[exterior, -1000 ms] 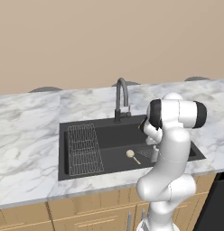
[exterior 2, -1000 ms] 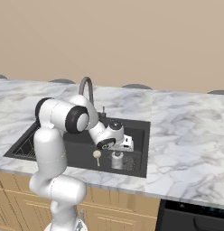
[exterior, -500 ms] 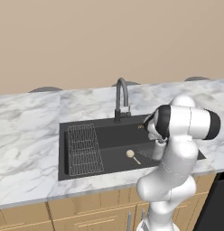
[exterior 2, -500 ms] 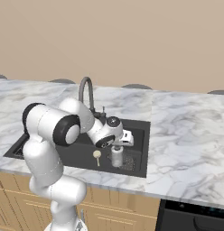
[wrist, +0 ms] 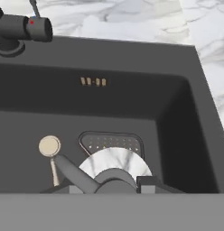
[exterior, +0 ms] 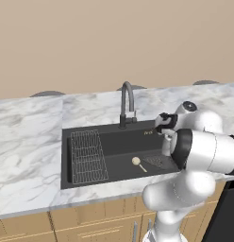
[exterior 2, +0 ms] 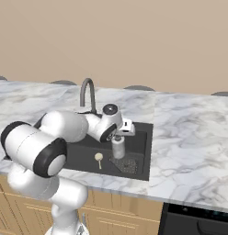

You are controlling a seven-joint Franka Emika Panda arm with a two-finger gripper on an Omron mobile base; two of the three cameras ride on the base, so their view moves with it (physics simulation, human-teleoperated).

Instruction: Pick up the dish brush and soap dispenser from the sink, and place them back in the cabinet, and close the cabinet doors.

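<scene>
We see the soap dispenser (exterior 2: 118, 148) held upright above the floor of the black sink (exterior: 114, 151), its long axis vertical, at the basin's right end just over the drain strainer (exterior 2: 128, 163). In the hand view its marbled body (wrist: 114, 162) sits directly below the camera, with the dark pump spout pointing toward the upper left. The hand (exterior 2: 119, 136) is closed around the dispenser's top; its fingertips are hidden behind the bottle and wrist. The dish brush (exterior: 138, 163) lies flat on the sink floor, round cream head toward the faucet (exterior: 127, 101), thin handle running toward the basin's front edge. The wire rack (exterior: 87, 156) lies at the basin's left end. We read no lettering anywhere; the small tan marks on the back wall are too small to make out. The marble table (exterior: 29, 142) surrounds the basin.
</scene>
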